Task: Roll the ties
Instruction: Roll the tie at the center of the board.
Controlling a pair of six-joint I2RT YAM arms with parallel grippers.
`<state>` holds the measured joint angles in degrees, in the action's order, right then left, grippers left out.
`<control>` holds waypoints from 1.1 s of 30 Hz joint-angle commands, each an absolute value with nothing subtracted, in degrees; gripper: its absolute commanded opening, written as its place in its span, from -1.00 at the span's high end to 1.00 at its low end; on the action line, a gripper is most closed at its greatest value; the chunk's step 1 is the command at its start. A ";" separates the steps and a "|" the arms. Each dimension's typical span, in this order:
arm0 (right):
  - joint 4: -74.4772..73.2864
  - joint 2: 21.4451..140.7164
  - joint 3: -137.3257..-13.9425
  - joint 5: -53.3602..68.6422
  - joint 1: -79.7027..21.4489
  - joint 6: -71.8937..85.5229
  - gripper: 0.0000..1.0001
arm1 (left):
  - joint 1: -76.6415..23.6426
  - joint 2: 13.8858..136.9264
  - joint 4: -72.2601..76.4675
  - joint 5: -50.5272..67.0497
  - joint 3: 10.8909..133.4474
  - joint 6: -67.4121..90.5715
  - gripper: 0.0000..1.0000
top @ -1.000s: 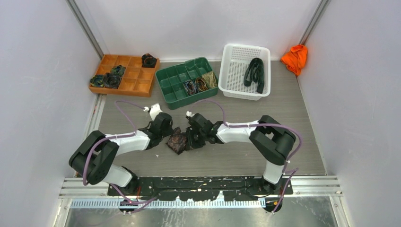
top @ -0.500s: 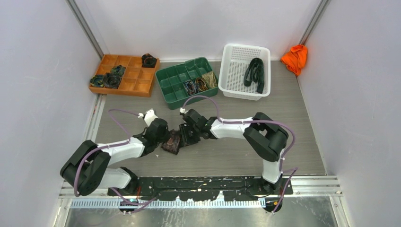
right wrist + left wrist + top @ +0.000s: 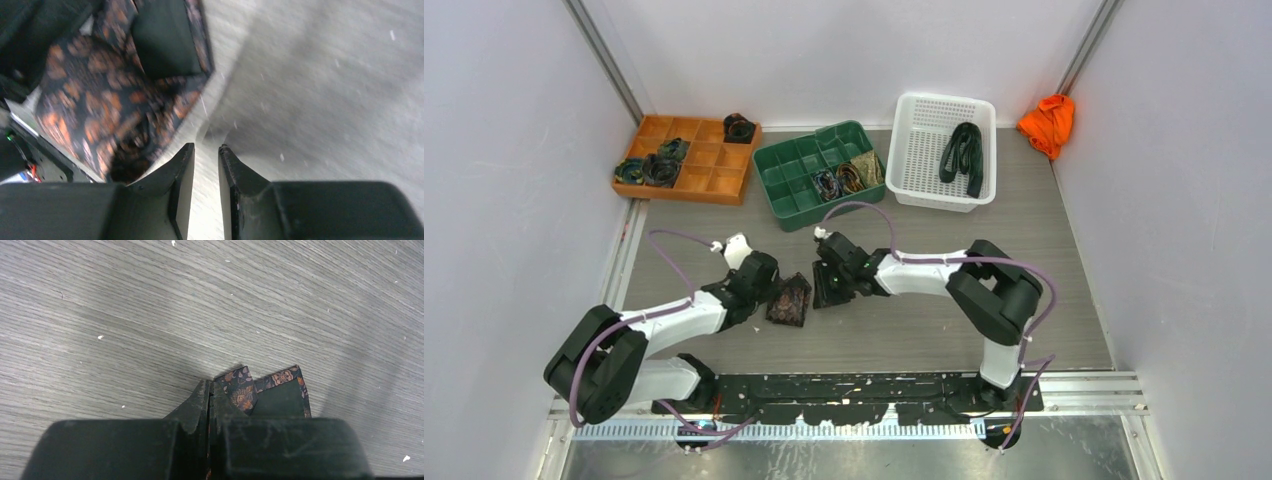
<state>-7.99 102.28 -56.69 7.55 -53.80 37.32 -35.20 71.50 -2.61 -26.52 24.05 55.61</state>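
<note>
With the left gripper (image 3: 209,392) clamped on the folded brown tie (image 3: 789,300) at the middle of the table (image 3: 944,330) and the right gripper (image 3: 206,150) empty, apparently barely parted beside it, rolling well needs a firm pinch and tight, even turns.

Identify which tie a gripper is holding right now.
The dark orange-patterned tie out on the table: the left gripper is shut on its edge. The other ties sit in the orange tray, green tray and white basket.
</note>
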 commanded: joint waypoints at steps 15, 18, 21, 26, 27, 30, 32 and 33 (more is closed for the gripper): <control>-8.60 104.64 -61.75 5.52 -50.20 36.80 0.46 | -35.31 64.80 -18.76 -26.84 21.56 63.01 1.00; -7.40 100.70 -56.20 6.16 -50.78 38.64 0.47 | -35.38 58.37 -23.47 -26.52 20.65 64.77 1.00; -8.01 98.89 -53.69 4.91 -52.65 39.17 0.52 | -35.49 52.23 -27.41 -24.75 19.70 66.03 1.00; -10.19 100.90 -55.30 2.77 -57.07 38.39 0.57 | -36.39 44.07 -29.17 -19.30 15.55 69.07 1.00; -10.45 101.69 -56.10 2.51 -57.66 38.19 0.59 | -36.57 43.05 -29.51 -18.77 14.87 69.56 1.00; -10.41 103.00 -57.61 2.00 -58.27 38.08 0.59 | -36.95 40.45 -29.26 -18.18 13.31 70.04 1.00; -11.00 103.45 -58.80 1.27 -58.30 37.48 0.59 | -36.97 39.69 -28.23 -17.51 12.79 70.18 1.00; -11.72 103.71 -59.55 0.96 -58.28 36.94 0.59 | -37.02 39.75 -27.10 -17.09 12.49 70.26 1.00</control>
<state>-8.99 102.13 -56.77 4.16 -58.43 38.46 -36.69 40.53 -26.94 -19.66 13.82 68.86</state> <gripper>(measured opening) 0.205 0.005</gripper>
